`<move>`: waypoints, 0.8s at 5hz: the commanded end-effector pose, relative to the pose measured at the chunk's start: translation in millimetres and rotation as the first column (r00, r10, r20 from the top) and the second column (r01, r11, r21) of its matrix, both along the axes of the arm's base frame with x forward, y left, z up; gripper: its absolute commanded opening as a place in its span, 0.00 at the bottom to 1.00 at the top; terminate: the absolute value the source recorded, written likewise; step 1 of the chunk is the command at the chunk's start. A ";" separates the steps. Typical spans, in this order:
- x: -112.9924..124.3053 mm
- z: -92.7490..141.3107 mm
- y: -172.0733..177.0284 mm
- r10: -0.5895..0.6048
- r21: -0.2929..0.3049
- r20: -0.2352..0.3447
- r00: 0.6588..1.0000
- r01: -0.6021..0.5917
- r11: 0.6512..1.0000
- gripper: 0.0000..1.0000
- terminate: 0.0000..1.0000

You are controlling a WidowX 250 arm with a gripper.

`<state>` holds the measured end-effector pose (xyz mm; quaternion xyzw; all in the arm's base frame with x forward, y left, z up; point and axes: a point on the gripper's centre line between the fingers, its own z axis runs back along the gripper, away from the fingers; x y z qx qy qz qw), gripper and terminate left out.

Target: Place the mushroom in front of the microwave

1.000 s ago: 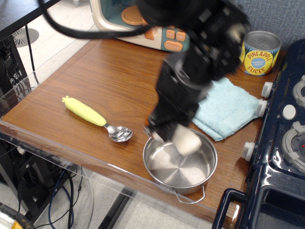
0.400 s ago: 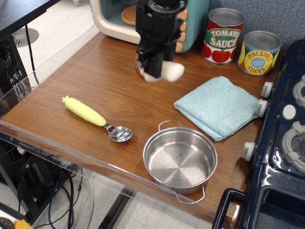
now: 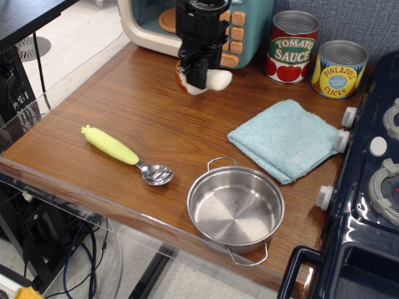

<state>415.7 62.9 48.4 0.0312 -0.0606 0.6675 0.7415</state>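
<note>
The mushroom (image 3: 215, 81) is held in my gripper (image 3: 198, 79), lying sideways with its cream stem pointing right and a sliver of orange-brown cap showing on the left. It hangs low over the wooden table, just in front of the microwave (image 3: 249, 25), whose teal panel with orange buttons stands at the back. My gripper is shut on the mushroom and comes down from above, hiding part of the microwave's front.
A steel pot (image 3: 235, 208) stands near the front edge. A light blue cloth (image 3: 285, 139) lies to the right. Tomato sauce can (image 3: 292, 46) and pineapple can (image 3: 340, 68) stand at the back right. A yellow-handled spoon (image 3: 125, 153) lies at left. A toy stove (image 3: 374, 174) borders the right.
My gripper lifted the mushroom out of the pot, carried it back and left toward the microwave, and has since moved slightly closer to it and lower.
</note>
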 end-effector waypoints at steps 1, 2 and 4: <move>34.4 0.0 3.9 -0.026 0.003 0.080 0.996 0.026 1.000 0.00 0.00; 35.9 -2.8 4.0 -0.024 -0.004 0.076 0.997 0.025 1.000 1.00 0.00; 30.8 7.0 2.7 -0.027 0.023 0.076 0.997 0.025 0.999 1.00 0.00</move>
